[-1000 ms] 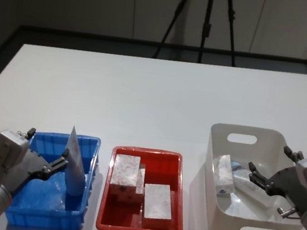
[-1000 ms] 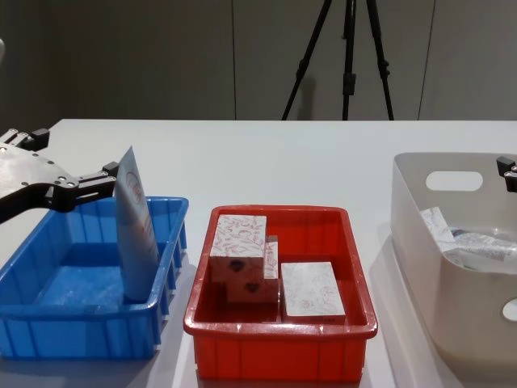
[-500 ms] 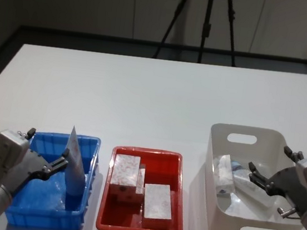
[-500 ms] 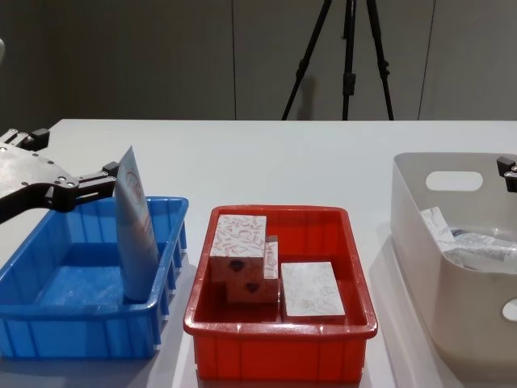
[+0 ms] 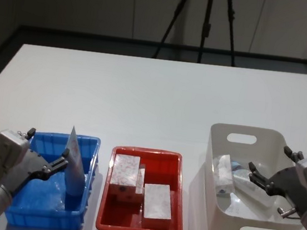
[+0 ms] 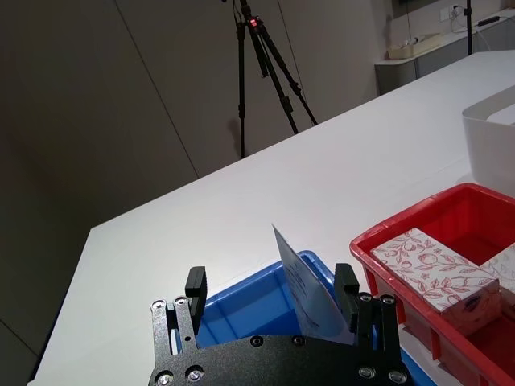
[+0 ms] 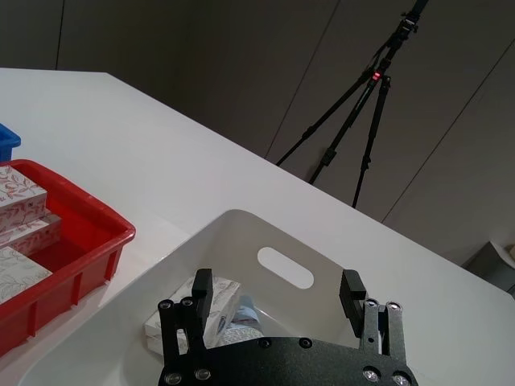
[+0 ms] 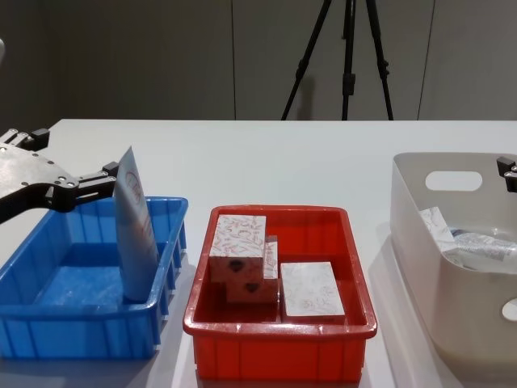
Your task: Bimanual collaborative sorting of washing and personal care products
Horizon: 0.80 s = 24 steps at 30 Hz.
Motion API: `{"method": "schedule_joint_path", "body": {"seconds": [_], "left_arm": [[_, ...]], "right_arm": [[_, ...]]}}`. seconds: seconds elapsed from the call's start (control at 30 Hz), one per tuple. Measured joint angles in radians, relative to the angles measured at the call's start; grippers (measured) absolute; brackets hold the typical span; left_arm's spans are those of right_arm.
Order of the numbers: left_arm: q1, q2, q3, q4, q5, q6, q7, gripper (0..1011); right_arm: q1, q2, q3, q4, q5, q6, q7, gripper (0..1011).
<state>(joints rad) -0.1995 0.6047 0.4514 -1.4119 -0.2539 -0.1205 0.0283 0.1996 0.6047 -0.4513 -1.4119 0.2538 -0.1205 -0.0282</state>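
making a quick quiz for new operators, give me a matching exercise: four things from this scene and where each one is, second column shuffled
Things:
1. squeeze tube
2. patterned boxes
3. left claw
4. right claw

Places:
A. over the beige tub
B. standing upright in the blue tray
C. in the red tray
D. open beside the standing tube, over the blue tray

Pairs: 1-B, 2-C, 3-D, 4-A
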Motion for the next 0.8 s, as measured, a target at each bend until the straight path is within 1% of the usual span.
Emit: {"method": "schedule_joint_path", "body": {"seconds": [0.8], "left_arm": [[0.0, 0.0, 0.0, 0.0, 0.0, 0.0, 0.0, 1001]], "right_arm": [[0.0, 0.0, 0.0, 0.0, 0.0, 0.0, 0.0, 1000]]}}
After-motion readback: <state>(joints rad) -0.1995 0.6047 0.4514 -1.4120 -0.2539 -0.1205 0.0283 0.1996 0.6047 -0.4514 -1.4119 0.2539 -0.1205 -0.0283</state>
